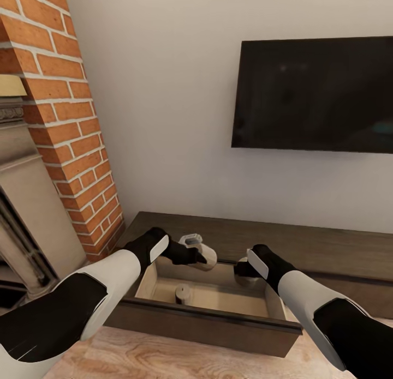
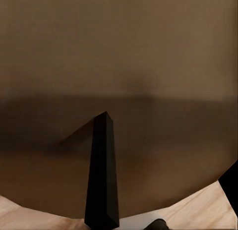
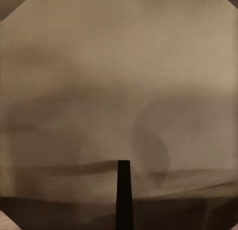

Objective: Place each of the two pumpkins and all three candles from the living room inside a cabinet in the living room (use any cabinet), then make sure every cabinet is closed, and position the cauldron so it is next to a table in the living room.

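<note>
My left gripper (image 1: pixel 203 253) hangs over the far left part of the open drawer (image 1: pixel 218 297), and it is pinching a tan candle (image 1: pixel 201 254) with a pale top, held above the drawer's back edge. In the left wrist view one black finger (image 2: pixel 101 175) lies against a brown surface that takes up almost all of that picture, so I read the grip from the head view. My right gripper (image 1: pixel 244 270) reaches in from the right over the same drawer, with a second candle (image 1: pixel 245 279) right at its tip; I cannot tell whether the fingers are pressed on it or just beside it, since the black wrist covers them. The right wrist view gives one dark finger (image 3: pixel 123 193) against a blurred tan surface, too close to read. A third candle (image 1: pixel 183 293) stands upright on the drawer's pale floor, left of centre and apart from both grippers. The drawer is pulled out toward me from the long, dark brown cabinet (image 1: pixel 327 248) against the white wall. Above the cabinet to the right hangs a black television (image 1: pixel 314 92). To the left rise a red brick column (image 1: pixel 76 128) and a beige fireplace surround (image 1: pixel 27 204). The near floor (image 1: pixel 164 357) is pale wood.
</note>
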Available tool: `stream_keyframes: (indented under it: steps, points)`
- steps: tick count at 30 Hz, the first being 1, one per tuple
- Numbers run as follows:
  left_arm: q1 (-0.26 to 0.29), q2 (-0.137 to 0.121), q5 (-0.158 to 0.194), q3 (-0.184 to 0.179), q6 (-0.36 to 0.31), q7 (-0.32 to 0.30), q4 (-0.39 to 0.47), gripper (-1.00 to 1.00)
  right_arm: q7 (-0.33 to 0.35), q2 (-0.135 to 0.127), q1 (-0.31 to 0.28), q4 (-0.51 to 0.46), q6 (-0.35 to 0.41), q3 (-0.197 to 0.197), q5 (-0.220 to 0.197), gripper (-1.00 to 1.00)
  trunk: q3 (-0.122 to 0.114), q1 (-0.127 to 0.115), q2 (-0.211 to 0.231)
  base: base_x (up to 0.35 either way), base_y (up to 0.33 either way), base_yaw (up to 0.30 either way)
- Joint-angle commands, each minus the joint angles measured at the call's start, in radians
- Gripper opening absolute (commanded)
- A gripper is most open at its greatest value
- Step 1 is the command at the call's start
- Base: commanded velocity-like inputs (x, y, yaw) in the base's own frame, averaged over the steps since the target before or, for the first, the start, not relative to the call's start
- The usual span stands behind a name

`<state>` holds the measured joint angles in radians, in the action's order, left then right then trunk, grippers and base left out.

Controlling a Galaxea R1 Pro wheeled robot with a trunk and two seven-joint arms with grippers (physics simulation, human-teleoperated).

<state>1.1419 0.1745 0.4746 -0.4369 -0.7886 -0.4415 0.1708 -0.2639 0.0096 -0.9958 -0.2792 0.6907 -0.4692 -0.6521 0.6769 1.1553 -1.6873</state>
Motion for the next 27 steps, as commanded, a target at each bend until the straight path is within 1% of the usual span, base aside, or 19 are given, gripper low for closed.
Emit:
stream_keyframes:
  steps: [1, 5, 11, 13, 14, 16, 17, 18, 19, 20, 22, 27]
  points:
    - [0.001, 0.0, -0.002, -0.003, -0.001, -0.007, 0.0, -1.0, -0.008, 0.0, 0.0, 0.002, -0.001, -0.007, -0.011, -1.0, 0.002, 0.0, -0.001, 0.0, 0.0, 0.0]
    - [0.0, 0.0, -0.002, -0.003, 0.018, -0.009, -0.004, -1.0, -0.01, -0.001, 0.0, 0.006, -0.004, -0.007, -0.011, -1.0, 0.008, 0.0, -0.001, 0.0, 0.0, 0.0]
    - [0.0, 0.0, -0.004, -0.003, 0.023, -0.003, -0.008, -1.0, -0.009, -0.002, 0.001, 0.008, -0.007, -0.007, -0.011, -1.0, 0.018, 0.0, -0.001, 0.0, 0.0, 0.034]
    - [0.0, 0.0, -0.009, -0.003, 0.024, -0.001, -0.008, -1.0, -0.009, -0.001, 0.002, 0.008, -0.008, -0.008, -0.011, -1.0, 0.021, 0.0, -0.001, 0.0, 0.0, 0.073]
    - [0.0, 0.0, -0.024, -0.003, 0.025, 0.001, -0.009, -1.0, -0.009, -0.001, 0.002, 0.008, -0.008, -0.009, -0.011, -1.0, 0.022, 0.0, -0.001, 0.0, 0.0, 0.078]
    - [0.0, 0.0, -0.067, -0.003, 0.027, 0.002, -0.009, -1.0, -0.009, -0.001, 0.002, 0.008, -0.008, -0.009, -0.011, -1.0, 0.025, 0.0, -0.001, 0.0, 0.0, 0.081]
    - [0.0, 0.0, -0.079, -0.003, 0.027, 0.002, -0.01, -1.0, -0.009, -0.001, 0.002, 0.008, -0.008, -0.009, -0.011, -1.0, 0.027, 0.0, -0.001, 0.0, 0.0, 0.082]
    - [0.0, 0.0, -0.103, -0.003, 0.029, 0.003, -0.01, -1.0, -0.009, -0.001, 0.002, 0.008, -0.008, -0.009, -0.011, -1.0, 0.029, 0.0, -0.001, 0.0, 0.0, 0.083]
    - [-0.001, 0.0, -0.135, -0.003, 0.03, 0.002, -0.01, -1.0, -0.008, 0.0, 0.002, 0.008, -0.009, -0.009, -0.011, -1.0, 0.03, 0.0, -0.001, 0.0, 0.0, 0.083]
    - [-0.001, 0.0, -0.152, -0.003, 0.031, 0.001, -0.009, -1.0, -0.007, -0.001, 0.002, 0.008, -0.009, -0.008, -0.011, -1.0, 0.032, 0.0, -0.001, 0.0, 0.0, 0.083]
    - [-0.001, 0.0, -0.163, -0.003, 0.032, 0.001, -0.008, -1.0, -0.006, -0.002, 0.002, 0.008, -0.009, -0.008, -0.011, -1.0, 0.035, 0.0, -0.001, 0.0, 0.0, 0.083]
    - [-0.001, 0.0, -0.17, -0.002, 0.033, 0.004, -0.009, -1.0, -0.006, -0.002, 0.002, 0.008, -0.01, -0.009, -0.011, -1.0, 0.042, 0.0, -0.001, 0.0, 0.0, 0.023]
